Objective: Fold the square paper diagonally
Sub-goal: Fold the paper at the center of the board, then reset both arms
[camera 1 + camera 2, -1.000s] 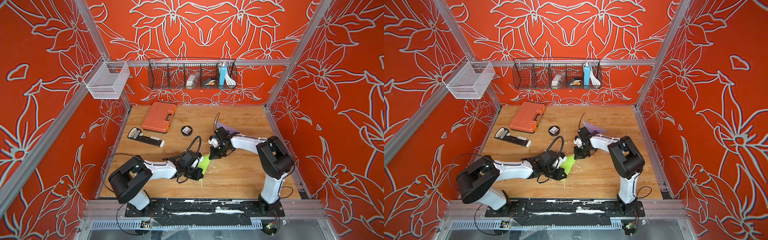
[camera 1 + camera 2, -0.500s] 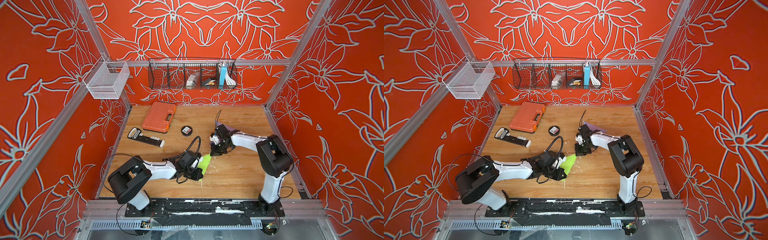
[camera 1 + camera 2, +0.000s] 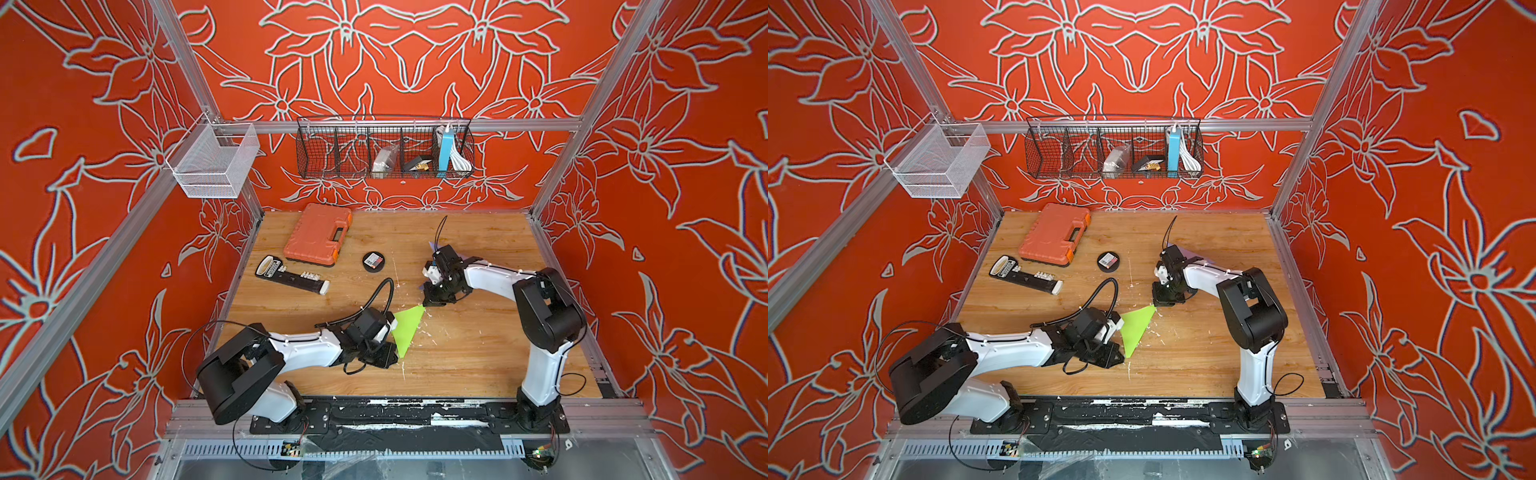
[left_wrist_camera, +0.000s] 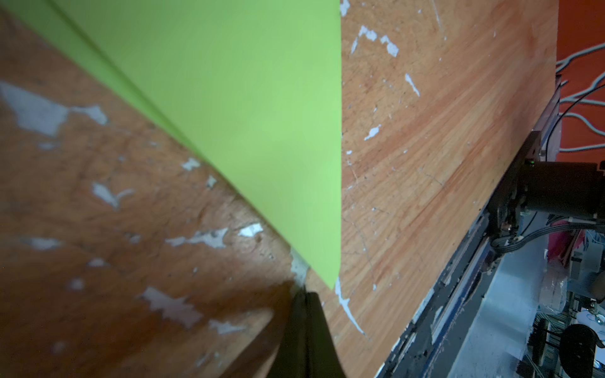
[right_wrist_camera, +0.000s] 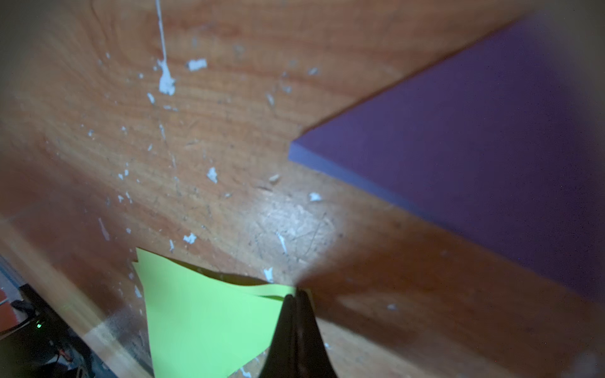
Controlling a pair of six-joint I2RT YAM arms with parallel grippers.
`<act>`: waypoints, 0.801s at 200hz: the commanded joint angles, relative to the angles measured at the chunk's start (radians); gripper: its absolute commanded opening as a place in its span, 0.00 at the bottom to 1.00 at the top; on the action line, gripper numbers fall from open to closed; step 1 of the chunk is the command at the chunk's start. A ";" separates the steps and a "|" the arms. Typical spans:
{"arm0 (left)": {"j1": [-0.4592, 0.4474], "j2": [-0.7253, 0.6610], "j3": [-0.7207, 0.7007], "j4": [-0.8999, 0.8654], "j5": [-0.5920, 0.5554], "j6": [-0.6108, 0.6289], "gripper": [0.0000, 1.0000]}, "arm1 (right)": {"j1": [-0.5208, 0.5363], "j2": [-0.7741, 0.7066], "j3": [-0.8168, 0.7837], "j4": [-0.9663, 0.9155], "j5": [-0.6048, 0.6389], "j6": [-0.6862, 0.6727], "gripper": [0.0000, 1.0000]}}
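Orange-red walls (image 3: pixel 415 62) patterned with white flower outlines are seen around a scuffed wooden worktop (image 3: pixel 478 353). The right tool (image 5: pixel 296 294) is clenched, its two dark tips pressed together and set down on one corner of the green paper (image 5: pixel 203 327). Whether the sheet is pinched between them or only pressed cannot be told. The left tool (image 4: pixel 306 294) is likewise clenched, with nothing seen between its tips. The opposite sharp corner of the paper is found just beside it, with a sliver of bare wood between.

In both top views the paper is shown as a folded triangle near the middle of the worktop, stretched between the two tools. Two layers can be made out, slightly offset along one edge and a little parted at the right tool's corner.

White flecks (image 4: pixel 199 237) are scattered over the wood around the paper. A folded purple paper (image 5: pixel 474 147) is laid beyond the right tool, well apart from the green one. Farther back, towards the left side, a round black disc (image 3: pixel 373 262), a black strip (image 3: pixel 291 276) and a closed orange case (image 3: pixel 318 235) are set on the worktop. A black wire basket (image 3: pixel 384 147) is hung on the rear wall and a white mesh basket (image 3: pixel 214 160) on the left rail.
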 commanded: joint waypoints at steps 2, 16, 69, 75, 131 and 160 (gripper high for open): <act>0.006 -0.049 -0.010 -0.110 -0.069 0.000 0.00 | -0.026 -0.032 0.009 -0.002 0.122 -0.021 0.00; 0.028 -0.094 0.004 -0.163 -0.106 0.015 0.00 | -0.041 -0.105 0.004 0.026 0.096 -0.026 0.00; 0.297 -0.286 0.052 -0.289 -0.167 0.091 0.11 | -0.182 -0.393 -0.076 0.050 0.068 -0.057 0.42; 0.321 -0.296 0.066 -0.300 -0.187 0.104 0.14 | -0.207 -0.417 -0.089 0.049 0.066 -0.058 0.46; 0.534 -0.335 0.123 -0.232 -0.443 0.221 0.31 | -0.429 -0.630 -0.275 0.189 0.219 -0.152 0.89; 0.559 -0.359 0.050 -0.050 -0.609 0.393 0.36 | -0.505 -0.692 -0.406 0.320 0.277 -0.215 0.99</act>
